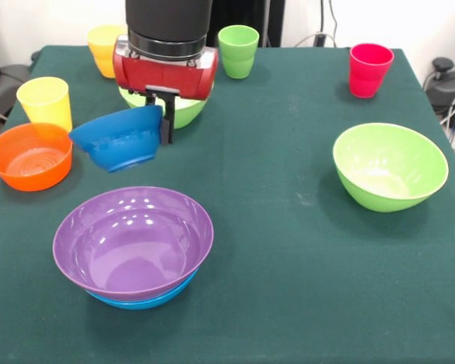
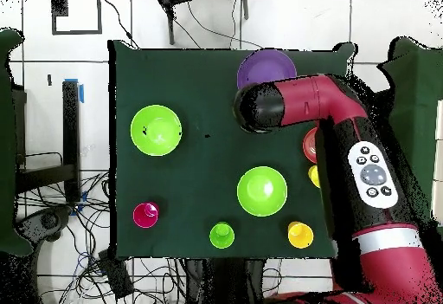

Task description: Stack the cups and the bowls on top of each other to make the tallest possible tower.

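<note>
Currently: end effector (image 1: 165, 115) clamped on rim of small glossy blue plastic bowl (image 1: 120, 138), held tilted above green-covered bench (image 1: 288, 227), beyond wide purple bowl (image 1: 133, 241) nested in large blue bowl (image 1: 148, 299).

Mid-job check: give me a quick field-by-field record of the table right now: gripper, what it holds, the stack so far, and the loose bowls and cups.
gripper: shut on small blue bowl, holding it tilted, off the cloth
tower: purple bowl nested in large blue bowl, near edge in front view
loose bowls: orange bowl beside the held bowl; green bowl on its own; second green bowl behind the gripper, partly hidden
cups: yellow cup, orange-yellow cup, light green cup, red cup, all upright, none stacked
table: green cloth
</note>
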Tool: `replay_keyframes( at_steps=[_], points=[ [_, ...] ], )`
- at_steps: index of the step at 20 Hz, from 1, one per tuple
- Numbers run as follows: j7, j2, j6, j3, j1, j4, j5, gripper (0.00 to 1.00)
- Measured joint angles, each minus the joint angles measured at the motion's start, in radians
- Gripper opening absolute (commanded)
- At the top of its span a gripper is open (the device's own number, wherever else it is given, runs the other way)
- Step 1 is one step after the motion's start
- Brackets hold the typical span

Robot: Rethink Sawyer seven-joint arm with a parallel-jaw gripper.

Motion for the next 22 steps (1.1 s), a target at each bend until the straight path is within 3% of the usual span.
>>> replay_keyframes(
  at_steps=[22],
  points=[
    [0.0,0.079,0.0,0.036,0.012,-0.15,-0.001,0.0]
  ],
)
